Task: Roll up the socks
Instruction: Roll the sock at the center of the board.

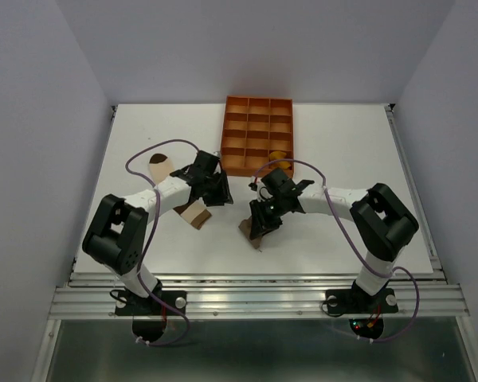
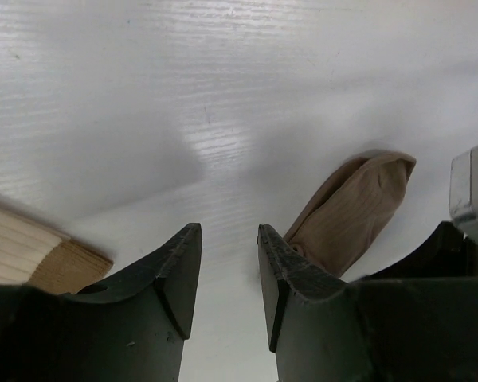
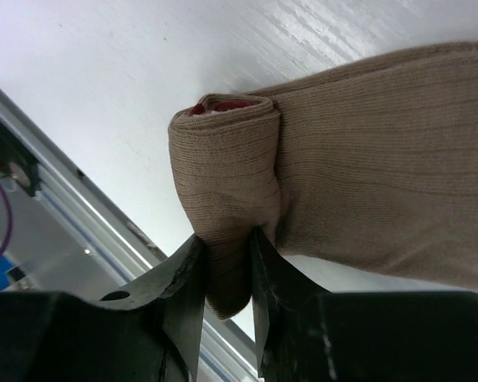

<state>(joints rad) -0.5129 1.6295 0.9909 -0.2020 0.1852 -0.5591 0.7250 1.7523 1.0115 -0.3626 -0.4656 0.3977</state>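
The right tool (image 3: 225, 248) clamps the rolled end of the taupe-brown ribbed fabric sock (image 3: 366, 159), which lies on the white table (image 3: 103, 72) near its front edge. The left tool (image 2: 229, 239) stands parted, empty. Soft, light knit, likely springy: pinch the thick roll.

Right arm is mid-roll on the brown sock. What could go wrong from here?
1. The right gripper pinches only the lower edge of the roll on the taupe sock; the fold may slip out and unroll.
2. The left gripper is open beside the sock, not pinning it, so the flat part may drag instead of rolling.
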